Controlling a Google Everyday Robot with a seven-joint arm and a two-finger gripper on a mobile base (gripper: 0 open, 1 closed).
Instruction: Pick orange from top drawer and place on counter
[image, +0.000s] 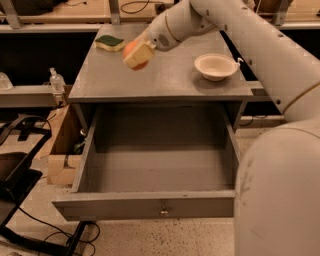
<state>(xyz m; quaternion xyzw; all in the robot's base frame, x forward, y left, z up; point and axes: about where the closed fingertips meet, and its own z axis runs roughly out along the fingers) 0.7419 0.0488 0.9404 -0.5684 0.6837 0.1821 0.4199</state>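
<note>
Gripper (138, 55) hangs over the worktop (165, 82), left of centre, jaws closed on the orange (130, 48). Top drawer (150, 210) stands open below. Risk: released from height, the round fruit could roll off an edge, back into the drawer, or against the sponge (110, 43).

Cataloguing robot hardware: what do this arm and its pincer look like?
The arm is a thick, smooth white tube with rounded joints and thin yellowish bands at seams. Its pincer, over the counter, has blunt cream fingers.
</note>
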